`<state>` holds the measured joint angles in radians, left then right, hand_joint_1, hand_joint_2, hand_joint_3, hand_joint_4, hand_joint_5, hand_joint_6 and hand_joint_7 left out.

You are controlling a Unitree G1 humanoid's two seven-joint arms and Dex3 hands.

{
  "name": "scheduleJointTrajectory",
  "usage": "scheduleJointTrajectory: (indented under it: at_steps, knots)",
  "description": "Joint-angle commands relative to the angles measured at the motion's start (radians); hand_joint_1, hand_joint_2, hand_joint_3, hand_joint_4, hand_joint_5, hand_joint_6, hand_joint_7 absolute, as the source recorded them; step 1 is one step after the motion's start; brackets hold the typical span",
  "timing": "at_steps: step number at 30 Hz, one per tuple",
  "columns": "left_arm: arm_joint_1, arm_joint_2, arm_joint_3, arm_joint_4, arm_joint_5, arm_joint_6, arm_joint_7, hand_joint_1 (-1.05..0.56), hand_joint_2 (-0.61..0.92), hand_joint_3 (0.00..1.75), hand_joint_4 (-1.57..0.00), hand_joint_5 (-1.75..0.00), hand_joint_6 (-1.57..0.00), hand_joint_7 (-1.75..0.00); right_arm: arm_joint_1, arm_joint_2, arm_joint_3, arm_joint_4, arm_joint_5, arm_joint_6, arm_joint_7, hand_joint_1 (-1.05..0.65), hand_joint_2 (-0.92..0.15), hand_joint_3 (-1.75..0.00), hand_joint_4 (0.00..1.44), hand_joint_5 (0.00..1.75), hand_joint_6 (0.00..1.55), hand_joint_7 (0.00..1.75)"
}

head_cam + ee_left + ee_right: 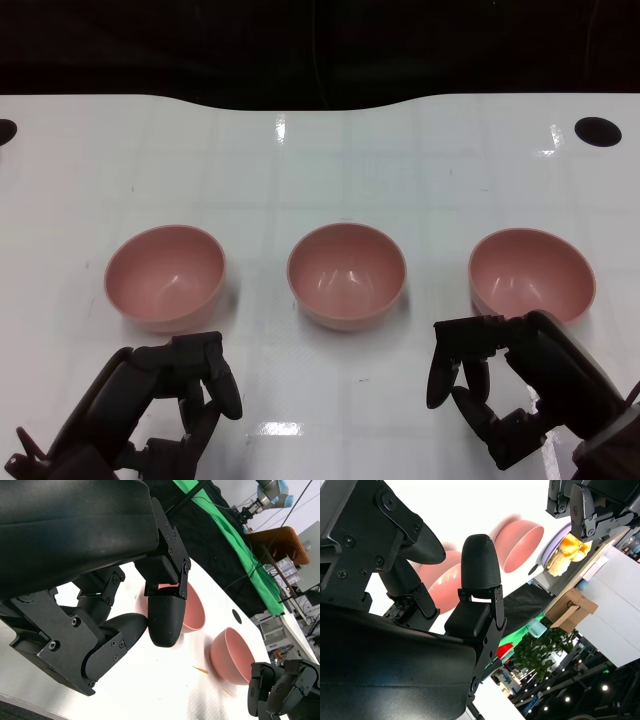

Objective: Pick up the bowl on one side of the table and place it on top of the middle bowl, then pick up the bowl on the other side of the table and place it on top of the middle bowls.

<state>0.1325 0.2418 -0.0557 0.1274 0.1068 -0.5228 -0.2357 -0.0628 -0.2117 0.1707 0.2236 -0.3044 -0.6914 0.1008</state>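
Three pink bowls, left (165, 277), middle (346, 274), right (531, 274), well apart, nothing inside; left hand (170, 400) and right hand (490, 385) near, unladen, fingers nearly closed.

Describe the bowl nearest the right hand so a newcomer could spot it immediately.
On the white table, three pink bowls sit in a row. The right bowl is the end one just beyond the right hand; unlike the middle bowl, it has only one neighbour.

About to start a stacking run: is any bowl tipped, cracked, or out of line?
Nothing stands out. The left bowl, middle bowl and right bowl sit upright, empty, apart, in a row on the white table.
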Motion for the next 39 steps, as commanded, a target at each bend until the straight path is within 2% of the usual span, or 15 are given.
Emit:
scheduleJointTrajectory:
  at_steps: [1, 26, 39]
  knots:
    - [0.006, 0.017, 0.01, 0.003, 0.001, -0.021, 0.005, -0.2, 0.35, 1.4, -0.85, -1.74, -0.78, -1.49, 0.004, -0.007, -0.001, 0.002, 0.009, -0.002, -0.005, -0.06, 0.0, -1.73, 0.95, 1.73, 0.93, 1.3]
    - [0.019, 0.008, 0.016, -0.01, 0.013, -0.032, 0.02, -0.17, 0.32, 1.45, -0.86, -1.73, -0.79, -1.49, 0.011, -0.011, -0.01, 0.003, 0.001, -0.017, -0.027, -0.07, 0.01, -1.74, 0.95, 1.74, 0.93, 1.28]
    - [0.026, 0.001, 0.02, -0.014, 0.007, -0.039, 0.026, -0.16, 0.31, 1.45, -0.84, -1.73, -0.8, -1.48, 0.016, -0.012, -0.019, -0.014, -0.012, 0.0, -0.047, -0.07, -0.01, -1.7, 0.94, 1.73, 0.91, 1.28]
